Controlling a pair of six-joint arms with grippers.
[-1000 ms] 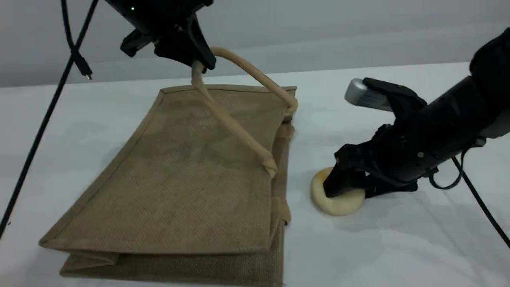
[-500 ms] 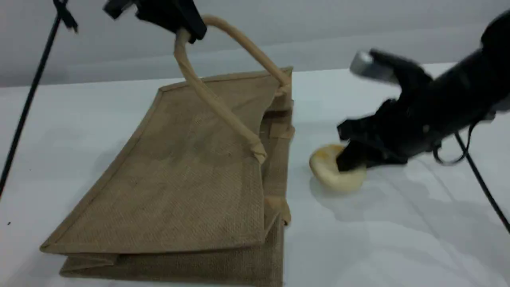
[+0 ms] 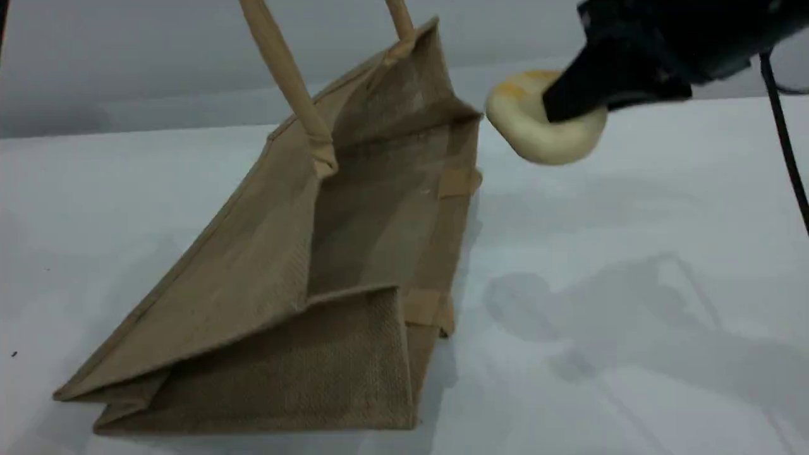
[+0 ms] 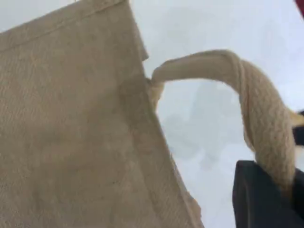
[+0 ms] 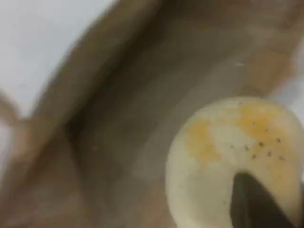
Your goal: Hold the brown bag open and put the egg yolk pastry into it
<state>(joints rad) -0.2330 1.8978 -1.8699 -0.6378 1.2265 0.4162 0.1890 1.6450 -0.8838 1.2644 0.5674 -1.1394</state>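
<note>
Bag, near end: the tan-brown coarse-weave jute tote bag [image 3: 265, 297] lies on its side on the white surface [image 3: 619, 303]. Its folded side gusset is nearest the scene camera, at lower left.

Bag, long axis: runs from the bottom along the left edge across to the mouth at right. The mouth points right and slightly upward, toward my right arm.

Bag mouth: the upper wall is pulled up off the lower one, so a wedge-shaped cavity shows, wide at the mouth and narrowing toward the bottom.

Left hand: my left hand [image 4: 266, 199] is out of the scene view above the frame; its wrist view shows it pinching the pale beige padded loop handle [image 4: 266, 128] and holding it taut.

Pastry: the small round pale cream egg yolk pastry [image 3: 537, 123] with an orange-yellow patch on top is up in the air, clear of the surface, just right of the top corner of the mouth, not yet inside.

Right hand: my right hand [image 3: 572, 101] is pressed together on the pastry's right edge, one dark fingertip lying over its top.

Key relation: the cavity lies left of and below the pastry; the right wrist view looks straight past the pastry into the bag's interior. My right arm is the nearer one.

Next move, judged: carry the pastry left and down along the bag's axis, clearing the mouth edge.
</note>
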